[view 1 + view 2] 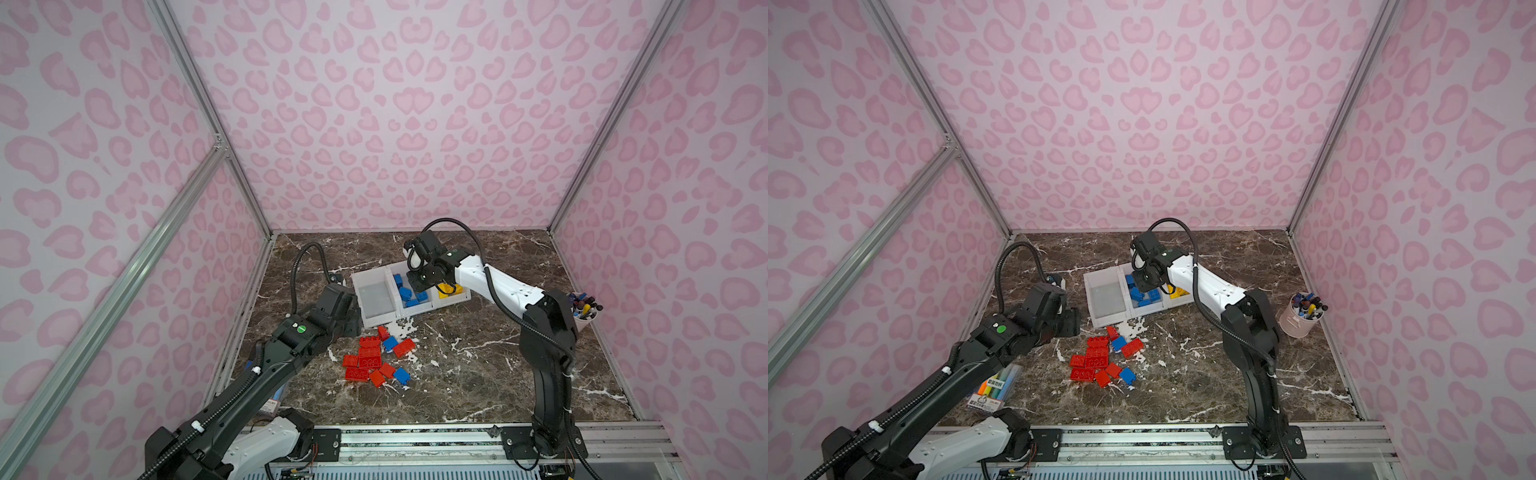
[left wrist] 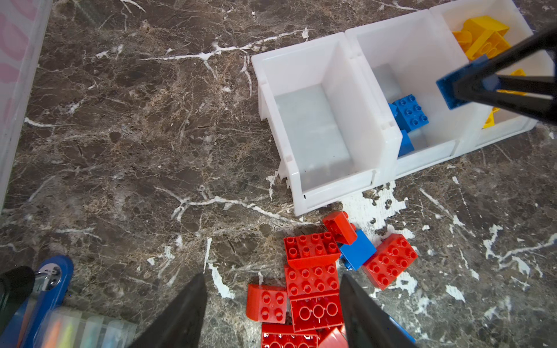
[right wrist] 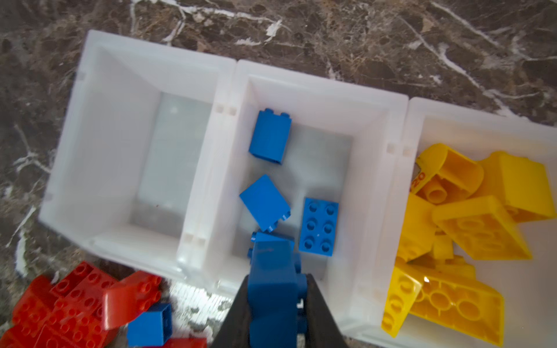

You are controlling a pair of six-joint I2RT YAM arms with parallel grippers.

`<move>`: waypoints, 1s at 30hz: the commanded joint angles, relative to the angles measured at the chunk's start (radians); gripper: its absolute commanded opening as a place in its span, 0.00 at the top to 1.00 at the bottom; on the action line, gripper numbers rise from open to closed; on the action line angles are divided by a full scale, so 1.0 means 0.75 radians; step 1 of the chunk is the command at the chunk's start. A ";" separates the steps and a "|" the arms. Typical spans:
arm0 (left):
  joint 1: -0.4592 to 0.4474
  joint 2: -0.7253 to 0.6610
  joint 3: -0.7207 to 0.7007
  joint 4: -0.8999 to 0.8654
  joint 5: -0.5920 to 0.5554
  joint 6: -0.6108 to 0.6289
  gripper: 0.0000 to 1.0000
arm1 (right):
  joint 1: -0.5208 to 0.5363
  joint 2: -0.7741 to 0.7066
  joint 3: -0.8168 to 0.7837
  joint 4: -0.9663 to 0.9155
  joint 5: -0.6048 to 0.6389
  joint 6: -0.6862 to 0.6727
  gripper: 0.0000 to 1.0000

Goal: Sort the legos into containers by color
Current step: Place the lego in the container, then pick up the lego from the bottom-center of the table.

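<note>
left gripper (image 2: 272,280) sits closest to me, jaws released and gripping nothing, hanging above the red legos (image 2: 312,278) piled on the marble table (image 2: 135,150). just past the jaw tips a loose blue brick (image 2: 358,250) lies among the reds. beyond that i see the containers (image 2: 334,183), three white bins in a row. farthest out, my right gripper (image 3: 277,280) is clenched on a blue lego (image 3: 272,271), holding it over the middle bin (image 3: 370,144); below those jaws lie more blue bricks (image 3: 319,226), and the bin to one side of them holds the yellow legos (image 3: 482,229).
</note>
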 commanded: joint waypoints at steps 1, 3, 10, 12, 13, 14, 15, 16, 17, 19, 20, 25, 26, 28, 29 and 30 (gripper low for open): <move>0.001 -0.014 -0.009 0.005 0.015 -0.023 0.29 | -0.005 0.148 0.162 -0.125 0.054 -0.019 0.73; 0.001 -0.020 -0.013 0.001 0.018 -0.028 0.29 | -0.006 0.229 0.274 -0.176 0.089 -0.013 0.70; 0.001 -0.047 -0.040 0.003 0.034 -0.040 0.29 | -0.007 0.262 0.392 -0.209 0.108 0.010 0.52; 0.001 -0.043 -0.039 0.005 0.050 -0.036 0.29 | -0.006 0.237 0.384 -0.227 0.111 0.012 0.50; 0.001 -0.042 -0.040 0.006 0.063 -0.032 0.29 | -0.004 0.209 0.363 -0.228 0.108 0.015 0.50; 0.001 -0.042 -0.041 0.007 0.072 -0.028 0.29 | -0.003 0.171 0.325 -0.219 0.101 0.021 0.50; 0.001 -0.042 -0.039 0.007 0.082 -0.030 0.29 | -0.001 0.127 0.272 -0.203 0.096 0.025 0.50; 0.001 -0.040 -0.039 0.008 0.097 -0.033 0.29 | 0.004 0.066 0.198 -0.171 0.083 0.034 0.50; 0.001 -0.038 -0.044 0.008 0.115 -0.036 0.29 | 0.009 0.002 0.105 -0.134 0.068 0.046 0.50; -0.002 -0.033 -0.062 0.019 0.155 -0.050 0.29 | 0.020 -0.128 -0.077 -0.056 0.036 0.071 0.50; -0.006 -0.032 -0.074 0.024 0.176 -0.055 0.29 | 0.024 -0.184 -0.152 -0.032 0.029 0.085 0.50; -0.087 0.001 -0.118 0.040 0.185 -0.069 0.28 | 0.084 -0.479 -0.552 0.111 -0.051 0.163 0.50; -0.105 0.012 -0.117 0.039 0.174 -0.070 0.28 | 0.118 -0.522 -0.617 0.129 -0.056 0.167 0.49; -0.119 0.026 -0.115 0.039 0.166 -0.082 0.28 | 0.199 -0.578 -0.704 0.130 -0.029 0.188 0.49; -0.121 0.029 -0.114 0.040 0.159 -0.092 0.28 | 0.238 -0.600 -0.750 0.140 -0.028 0.200 0.49; -0.121 0.027 -0.112 0.036 0.144 -0.105 0.27 | 0.276 -0.616 -0.789 0.154 -0.028 0.210 0.48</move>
